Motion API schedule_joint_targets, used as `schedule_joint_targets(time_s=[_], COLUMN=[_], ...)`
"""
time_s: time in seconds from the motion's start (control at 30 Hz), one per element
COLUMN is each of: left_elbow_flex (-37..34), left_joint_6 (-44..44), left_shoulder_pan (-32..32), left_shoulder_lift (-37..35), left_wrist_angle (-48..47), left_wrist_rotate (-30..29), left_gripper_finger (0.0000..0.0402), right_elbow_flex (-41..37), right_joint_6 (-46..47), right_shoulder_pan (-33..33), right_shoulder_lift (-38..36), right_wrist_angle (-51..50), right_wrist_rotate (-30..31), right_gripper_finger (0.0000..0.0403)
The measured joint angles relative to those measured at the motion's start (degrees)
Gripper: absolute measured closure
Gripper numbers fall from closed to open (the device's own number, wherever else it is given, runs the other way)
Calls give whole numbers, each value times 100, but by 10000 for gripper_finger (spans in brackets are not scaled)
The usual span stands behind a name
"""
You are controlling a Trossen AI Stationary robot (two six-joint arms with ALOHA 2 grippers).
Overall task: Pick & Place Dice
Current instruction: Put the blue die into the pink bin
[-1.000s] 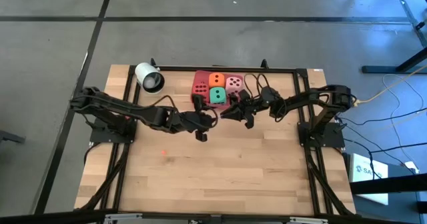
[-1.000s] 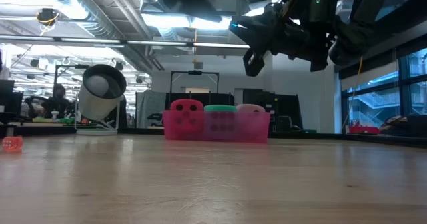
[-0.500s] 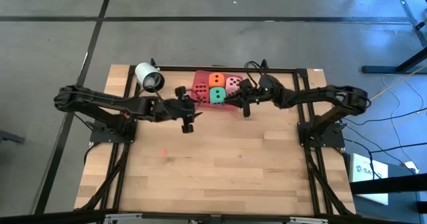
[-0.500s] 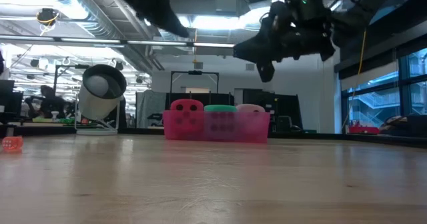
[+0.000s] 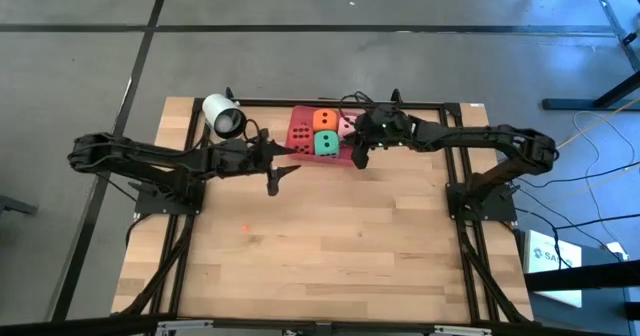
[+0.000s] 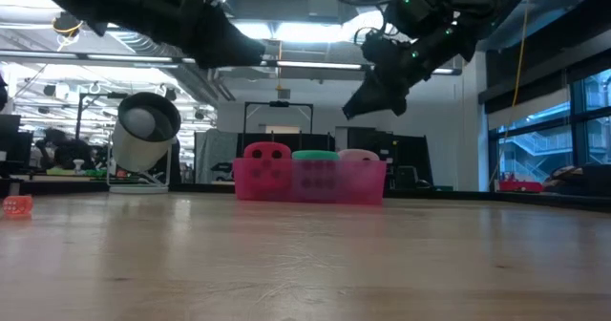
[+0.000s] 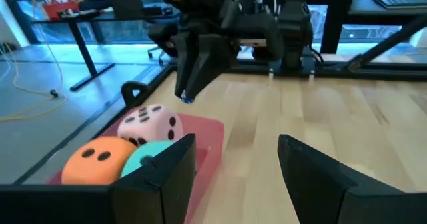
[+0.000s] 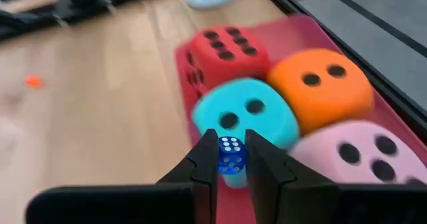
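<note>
A: Item — tray [image 5: 300, 126], pink, rectangular, at the table's [image 5: 330, 246] far edge?
B: Holds four soft rounded dice [image 8: 247, 114]: red, orange, green, light pink, dark-pipped.
A: Right gripper [image 8: 231, 159]?
B: Above the tray — clenched on a tiny clear blue die [image 8: 231, 153].
A: Left gripper [image 7: 233, 161]?
B: Beside the tray, released, empty.

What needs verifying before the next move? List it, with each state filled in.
1. Right gripper shut on the small blue die: ok.
2. Blue die fully over the pink tray: cannot tell; it hangs high by the tray's edge.
3. Big dice settled in the tray, red, orange, green, light pink: ok.
4. Left gripper open and empty: ok.
5. Left gripper clear of the tray: ok, beside it.
</note>
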Motion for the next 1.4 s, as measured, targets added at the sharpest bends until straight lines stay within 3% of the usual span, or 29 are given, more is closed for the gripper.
schedule_joint_targets(time_s=[0.2,0.9,1.4], left_elbow_flex=[-99,-99,-99], left_joint_6=[-251,-257,-388], left_shoulder_pan=[17,15,15], left_shoulder_lift=[2,2,318], left_wrist_angle=[39,32,27], left_wrist_rotate=[53,182,158], left_gripper_finger=[194,194,194], right_elbow_flex=[12,8,14], right_joint_6=[-41,-27,-35], right_shoulder_pan=[0,129,179], right_shoulder_lift=[160,1207,1327], right_wrist_angle=[-351,-349,-392], right_wrist_rotate=[541,605,756], right_gripper_finger=[352,352,347])
